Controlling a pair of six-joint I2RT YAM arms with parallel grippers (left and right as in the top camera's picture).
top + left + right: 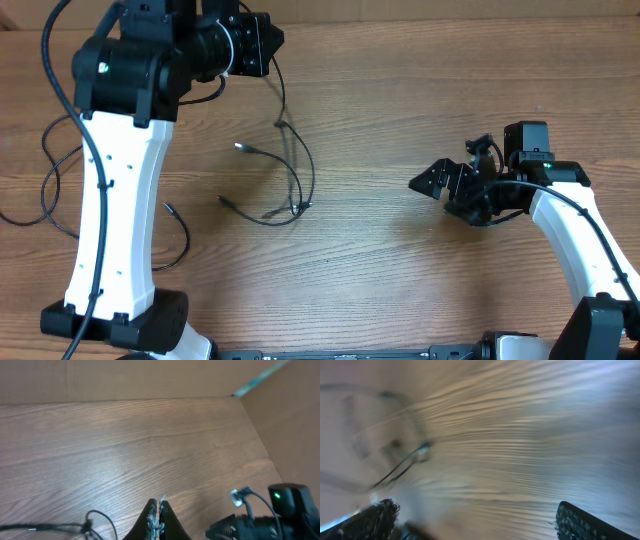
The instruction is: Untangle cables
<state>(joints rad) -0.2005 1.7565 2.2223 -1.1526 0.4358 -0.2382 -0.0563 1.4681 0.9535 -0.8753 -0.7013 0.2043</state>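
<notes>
From above, the wooden tabletop fills most of the picture and its back edge shows along the top. A wide stretch of bare wood lies between the cables left of centre and the right hand. More bare wood runs along the top and in front of the loops. The cables lie in loose open loops, their silvery plug tips pointing left and slightly up. One strand climbs from the loops to the left hand at the top of the picture. The left arm stretches from its base at the near edge straight up the left side, its hand turned to the right. The right arm bends in from the lower right corner, its hand low and pointing left, well apart from the cables.

From the left wrist, the tabletop ends at tan panels at the back and on the right. The left hand's fingers are pressed together, so it seems to pinch that strand, though no cord shows between them. A cable loop lies at lower left, and the right arm sits at lower right.

From the right wrist, the picture is blurred. The right hand's fingers are spread wide over bare wood, with a cable smeared at upper left.
</notes>
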